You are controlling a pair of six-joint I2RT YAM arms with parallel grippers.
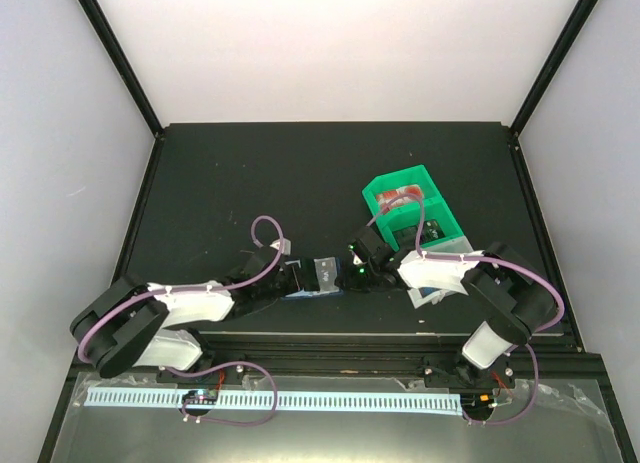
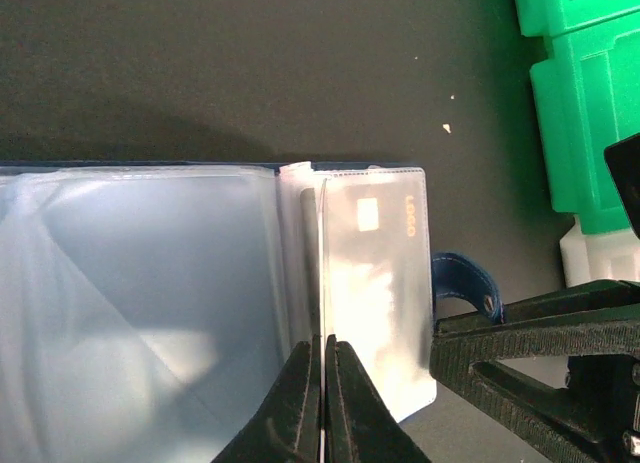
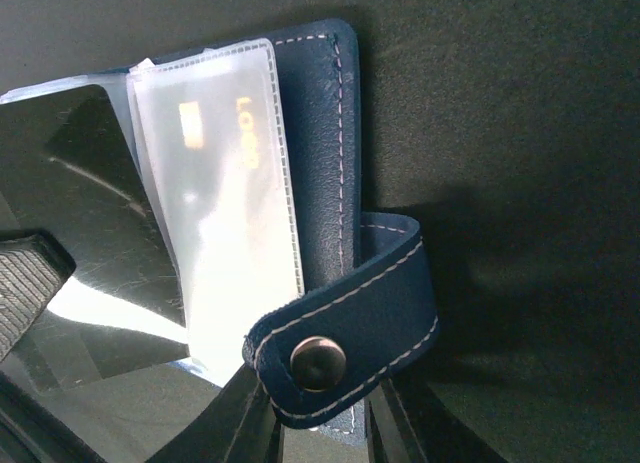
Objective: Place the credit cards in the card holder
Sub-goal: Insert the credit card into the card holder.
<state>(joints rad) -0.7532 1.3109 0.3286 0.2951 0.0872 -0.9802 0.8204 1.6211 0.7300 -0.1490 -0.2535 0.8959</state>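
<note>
Near the table's front edge, my right gripper clamps the open card holder by its cover. The left gripper, shut, pins a sleeve. One credit card looks seated, so next I need another card.

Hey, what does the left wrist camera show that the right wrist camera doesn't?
Only the left wrist view: the green bin, the spread clear sleeves, and the left fingers pinched shut on a sleeve edge. Only the right wrist view: the white stitching on the card holder's navy cover. Both: the credit card with gold lettering inside a clear sleeve, and the snap tab.
</note>
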